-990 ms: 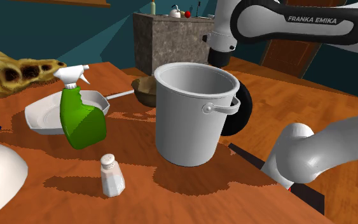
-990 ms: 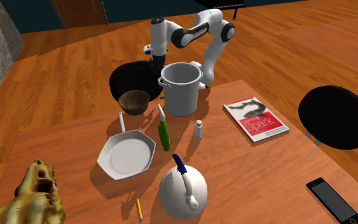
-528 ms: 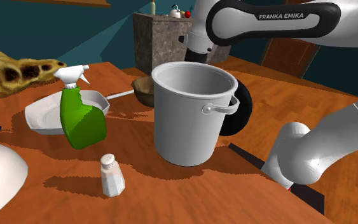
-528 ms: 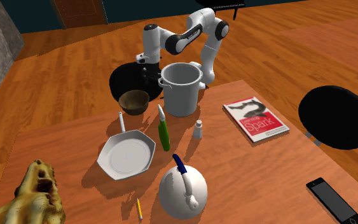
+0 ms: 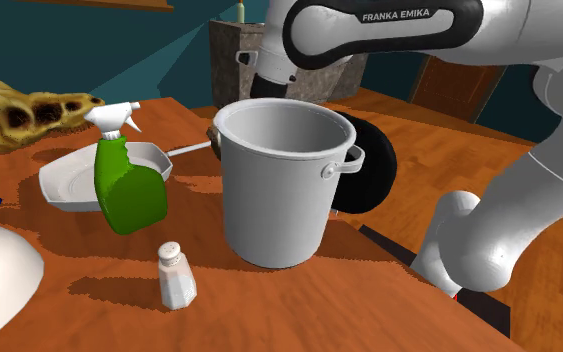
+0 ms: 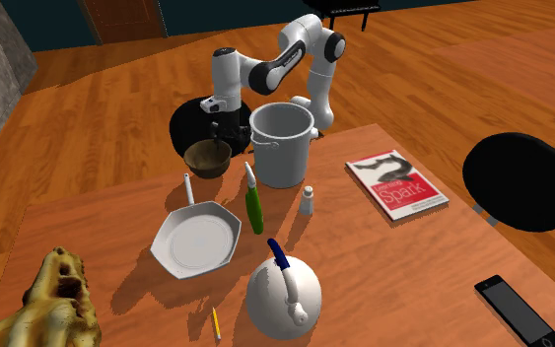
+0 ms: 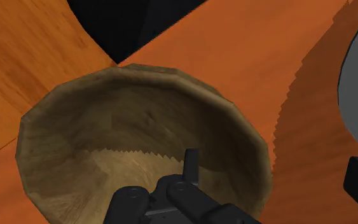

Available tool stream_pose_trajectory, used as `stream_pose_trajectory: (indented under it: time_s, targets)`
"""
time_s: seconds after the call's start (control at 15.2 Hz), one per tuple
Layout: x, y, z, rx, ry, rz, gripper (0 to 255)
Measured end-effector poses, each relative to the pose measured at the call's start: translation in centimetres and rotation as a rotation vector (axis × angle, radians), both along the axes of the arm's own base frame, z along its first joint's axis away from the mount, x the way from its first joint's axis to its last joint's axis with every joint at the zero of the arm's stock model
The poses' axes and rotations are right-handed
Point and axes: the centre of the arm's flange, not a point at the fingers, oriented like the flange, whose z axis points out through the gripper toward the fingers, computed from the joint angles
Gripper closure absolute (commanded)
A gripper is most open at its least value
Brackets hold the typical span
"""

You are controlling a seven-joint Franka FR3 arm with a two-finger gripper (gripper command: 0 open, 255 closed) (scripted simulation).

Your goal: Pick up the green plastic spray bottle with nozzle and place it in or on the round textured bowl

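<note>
**1. End effector.** The gripper (image 7: pixel 276 175) is released. In the wrist view its two black fingers (image 7: pixel 191 164) stand well apart with nothing between them. The view past them looks into the brown bowl (image 7: pixel 75 146). In the second exterior view the gripper (image 6: pixel 222 133) points downward and hangs just above the bowl (image 6: pixel 207 158), on the side of the bowl that faces the stockpot (image 6: pixel 282 148).

**2. Task object.** The green spray bottle (image 5: pixel 129 195) stands upright on the wooden table (image 6: pixel 117 207) with its white nozzle head on top. It is not held. In the second exterior view the spray bottle (image 6: pixel 254 207) is:
- just beside the right edge of the white frying pan (image 6: pixel 198 242);
- between the frying pan and the salt shaker (image 6: pixel 307 201);
- apart from the bowl, which sits beyond the pan's handle.

**3. Target.** The bowl is round and brown with a faceted, rough inner wall. It is empty. It sits near the table's edge, close to the stockpot.

**4. Other items.**
- The grey stockpot (image 5: pixel 279 190) stands upright with its side handles visible.
- The salt shaker (image 5: pixel 176 278) stands in front of the stockpot in the shoulder view.
- A white kettle (image 6: pixel 283 291) with a blue handle stands near a pencil (image 6: pixel 215 323).
- A red and white book (image 6: pixel 396 184) lies flat on the table, and a phone (image 6: pixel 517 311) lies near its corner.
- A yellowish skull (image 6: pixel 53 306) rests at the table's edge.
</note>
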Motion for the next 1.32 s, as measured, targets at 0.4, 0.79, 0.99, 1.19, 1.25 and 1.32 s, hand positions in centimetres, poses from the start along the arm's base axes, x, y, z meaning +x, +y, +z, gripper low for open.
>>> stream_pose_trajectory:
  time_s: [0.4,0.79,0.99,1.19,1.25,1.32]
  targets:
    - [2.5,6.0,0.1,0.075,-0.046,0.198,0]
    - [3.8,12.5,0.7,0.15,-0.089,0.397,0]
    - [4.0,16.0,1.0,0.187,-0.11,0.497,0]
    - [4.0,18.3,1.2,0.215,-0.126,0.571,0]
    - [4.0,18.6,1.1,0.218,-0.13,0.577,0]
    - [4.2,18.7,0.9,0.22,-0.136,0.578,0]
